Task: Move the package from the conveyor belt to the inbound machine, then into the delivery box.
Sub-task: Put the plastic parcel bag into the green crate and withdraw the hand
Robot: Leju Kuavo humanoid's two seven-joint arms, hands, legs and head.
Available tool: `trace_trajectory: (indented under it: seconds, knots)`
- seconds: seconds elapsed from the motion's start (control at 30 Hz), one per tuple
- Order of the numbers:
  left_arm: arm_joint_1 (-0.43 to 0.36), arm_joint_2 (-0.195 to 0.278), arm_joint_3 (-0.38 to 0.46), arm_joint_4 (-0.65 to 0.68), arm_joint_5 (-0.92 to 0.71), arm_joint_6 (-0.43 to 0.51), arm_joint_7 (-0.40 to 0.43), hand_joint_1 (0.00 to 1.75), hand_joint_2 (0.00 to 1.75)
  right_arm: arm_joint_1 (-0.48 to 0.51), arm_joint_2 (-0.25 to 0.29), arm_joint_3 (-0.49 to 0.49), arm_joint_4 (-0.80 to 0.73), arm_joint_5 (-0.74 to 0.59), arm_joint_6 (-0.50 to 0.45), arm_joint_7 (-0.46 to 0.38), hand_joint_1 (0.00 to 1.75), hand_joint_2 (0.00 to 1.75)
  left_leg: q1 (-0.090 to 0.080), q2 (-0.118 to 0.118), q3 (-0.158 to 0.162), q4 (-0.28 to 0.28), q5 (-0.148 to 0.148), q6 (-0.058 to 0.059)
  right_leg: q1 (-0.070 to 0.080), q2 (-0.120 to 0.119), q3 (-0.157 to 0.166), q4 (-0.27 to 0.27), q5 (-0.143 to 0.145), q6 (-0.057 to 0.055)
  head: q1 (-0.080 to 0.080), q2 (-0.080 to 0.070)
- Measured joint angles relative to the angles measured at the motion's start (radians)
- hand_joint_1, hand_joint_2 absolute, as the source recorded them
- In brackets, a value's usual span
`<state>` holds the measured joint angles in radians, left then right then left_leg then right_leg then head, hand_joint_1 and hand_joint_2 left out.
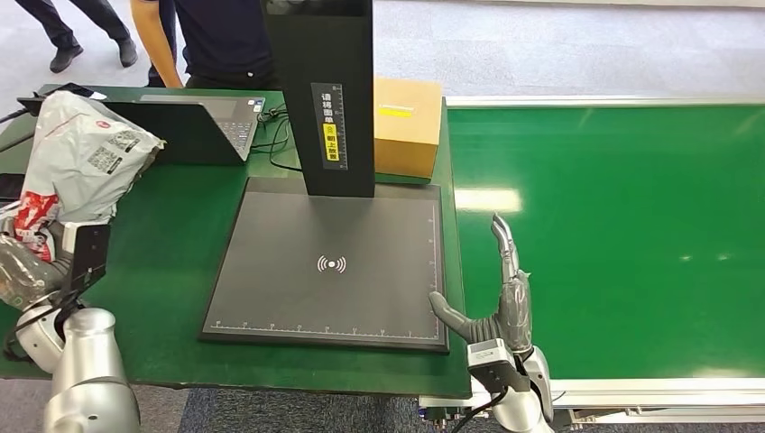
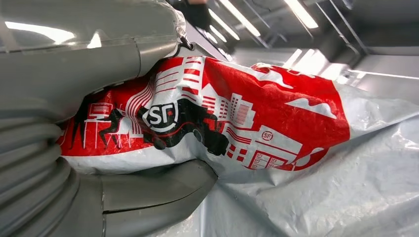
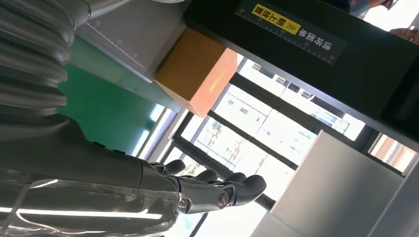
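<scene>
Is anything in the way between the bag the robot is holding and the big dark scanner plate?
Nothing visible blocks it. The left hand holds the package up over the green table, beside the scanner plate. The plate is bare, and only open tabletop lies between them. The laptop sits further back, off that path.

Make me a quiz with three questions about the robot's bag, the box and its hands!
1. Where is the package?
A. on the scanner plate
B. in the left hand
C. on the belt

2. What colour is the cardboard box behind the scanner plate?
A. tan
B. blue
C. white

3. How is the right hand?
A. gripping the box
B. open, holding nothing
C. pressing the laptop

Answers: 1 B, the left wrist view shows grey fingers around the red-printed bag. 2 A, it looks tan in head view. 3 B, its fingers are stretched over the green belt.
</scene>
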<state>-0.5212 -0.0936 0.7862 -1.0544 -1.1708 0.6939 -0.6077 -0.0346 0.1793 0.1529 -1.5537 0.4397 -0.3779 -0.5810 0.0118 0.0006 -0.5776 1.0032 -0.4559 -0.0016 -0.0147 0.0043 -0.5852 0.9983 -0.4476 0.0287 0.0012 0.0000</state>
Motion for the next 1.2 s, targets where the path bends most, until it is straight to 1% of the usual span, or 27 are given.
trace_trajectory:
  seconds: [0.1, 0.2, 0.33, 0.47, 0.53, 0.6, 0.67, 0.9, 1.07, 1.2]
  knots:
    - [-0.023, -0.005, 0.100, 0.005, -0.087, 0.000, 0.021, 1.75, 1.75, 0.000, 0.000, 0.001, 0.000, -0.001, -0.001, 0.000, 0.00, 1.75, 0.000, 0.000, 0.000, 0.000, 0.000, 0.000, 0.000, 0.000, 0.000, 0.000, 0.000, 0.000, 0.000, 0.000]
    - [-0.034, -0.007, 0.171, 0.011, -0.155, 0.000, 0.062, 1.75, 1.75, 0.001, 0.000, 0.001, 0.000, -0.002, -0.007, 0.000, 0.00, 1.75, 0.000, 0.000, 0.000, 0.000, 0.000, 0.000, 0.000, 0.000, 0.000, 0.000, 0.000, 0.000, 0.000, 0.000]
    - [-0.037, -0.007, 0.221, 0.024, -0.209, 0.000, 0.120, 1.75, 1.75, 0.001, 0.000, 0.001, 0.000, -0.004, -0.012, 0.000, 0.00, 1.75, 0.000, 0.000, 0.000, 0.000, 0.000, 0.000, 0.000, 0.000, 0.000, 0.000, 0.000, 0.000, 0.000, 0.000]
    - [-0.037, -0.006, 0.237, 0.036, -0.253, 0.000, 0.201, 1.75, 1.75, 0.001, 0.000, 0.002, 0.000, -0.007, -0.012, 0.000, 0.00, 1.75, 0.000, 0.000, 0.000, 0.000, 0.000, 0.000, 0.000, 0.000, 0.000, 0.000, 0.000, 0.000, 0.000, 0.000]
    - [-0.037, -0.004, 0.238, 0.046, -0.258, 0.000, 0.235, 0.97, 1.75, 0.001, 0.000, 0.002, 0.001, -0.009, -0.012, 0.000, 0.00, 1.75, 0.000, 0.000, 0.000, 0.000, 0.000, 0.000, 0.000, 0.000, 0.000, 0.000, 0.000, 0.000, 0.000, 0.000]
    - [-0.037, 0.001, 0.233, 0.062, -0.251, 0.000, 0.260, 0.10, 1.75, 0.001, 0.000, 0.002, 0.003, -0.011, -0.013, 0.000, 0.00, 1.75, 0.000, 0.000, 0.000, 0.000, 0.000, 0.000, 0.000, 0.000, 0.000, 0.000, 0.000, 0.000, 0.000, 0.000]
    - [-0.037, 0.008, 0.223, 0.083, -0.240, 0.000, 0.277, 0.00, 1.75, 0.001, 0.000, 0.002, 0.006, -0.013, -0.015, 0.000, 0.00, 1.75, 0.000, 0.000, 0.000, 0.000, 0.000, 0.000, 0.000, 0.000, 0.000, 0.000, 0.000, 0.000, 0.000, 0.000]
    - [-0.040, 0.029, 0.185, 0.151, -0.187, 0.001, 0.296, 0.00, 1.75, 0.000, 0.000, 0.006, 0.014, -0.021, -0.018, -0.003, 0.00, 1.75, 0.000, 0.000, 0.000, 0.000, 0.000, 0.000, 0.000, 0.000, 0.000, 0.000, 0.000, 0.000, 0.000, 0.000]
    - [-0.071, 0.070, 0.146, 0.304, 0.013, 0.000, 0.218, 0.00, 1.75, -0.001, 0.000, 0.007, 0.019, -0.030, -0.023, -0.009, 0.00, 1.75, 0.000, -0.001, 0.001, 0.000, 0.000, 0.000, 0.000, -0.001, 0.001, 0.000, 0.000, 0.000, 0.000, 0.000]
    - [-0.086, 0.092, 0.104, 0.389, 0.138, -0.049, 0.169, 0.00, 1.75, -0.002, 0.000, 0.007, 0.021, -0.033, -0.024, -0.013, 0.00, 1.75, 0.000, -0.001, 0.001, 0.000, 0.000, 0.000, 0.000, -0.001, 0.001, 0.000, 0.000, 0.000, 0.000, 0.000]
